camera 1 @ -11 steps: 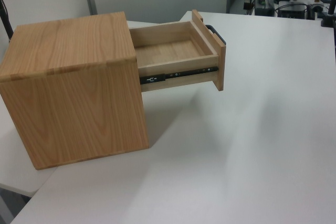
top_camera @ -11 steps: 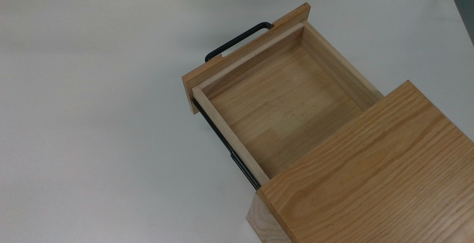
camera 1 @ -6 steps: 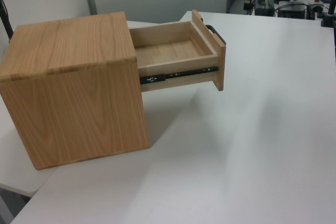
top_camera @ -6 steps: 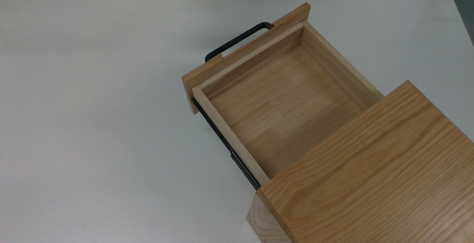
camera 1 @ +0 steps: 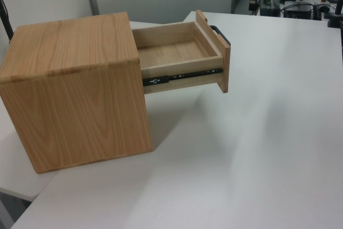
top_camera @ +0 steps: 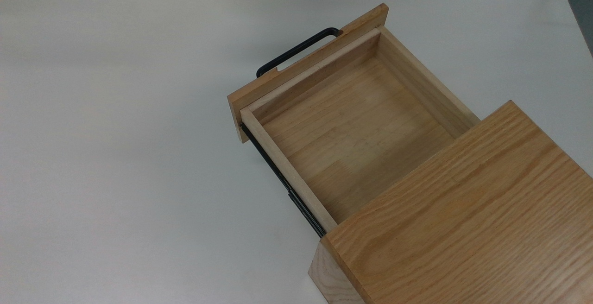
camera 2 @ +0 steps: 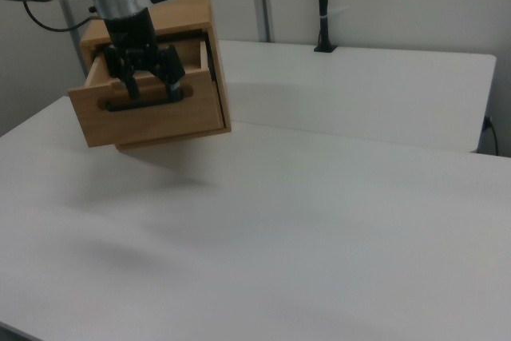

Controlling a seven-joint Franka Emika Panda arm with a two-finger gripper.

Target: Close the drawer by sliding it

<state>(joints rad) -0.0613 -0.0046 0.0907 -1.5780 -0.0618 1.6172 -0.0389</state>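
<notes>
The drawer (top_camera: 352, 128) stands pulled well out of the wooden cabinet (top_camera: 463, 216), which sits on a white table (top_camera: 116, 155). In the top view the cabinet fills the lower right corner and the drawer reaches up and to the left from it, its bare wooden floor open to sight with nothing lying in it. The flat front panel (top_camera: 305, 70) closes the far end, and a thin black bar handle (top_camera: 296, 51) curves off its outer face. A black rail (top_camera: 282, 183) runs along the drawer's side on the top view's left, down to where it meets the cabinet. From the left view the cabinet (camera 1: 75, 89) is a tall block on the left view's left, and the drawer (camera 1: 182, 57) juts out of its upper part toward the right, hanging clear above the table (camera 1: 257, 148), with the rail (camera 1: 182, 76) dark along its near side. In the right view the arm comes down from the upper left and its claw (camera 2: 148, 85) hangs in front of the drawer's front panel (camera 2: 152, 117), fingers spread apart and pointing down, their tips higher than the handle and not touching it.
</notes>
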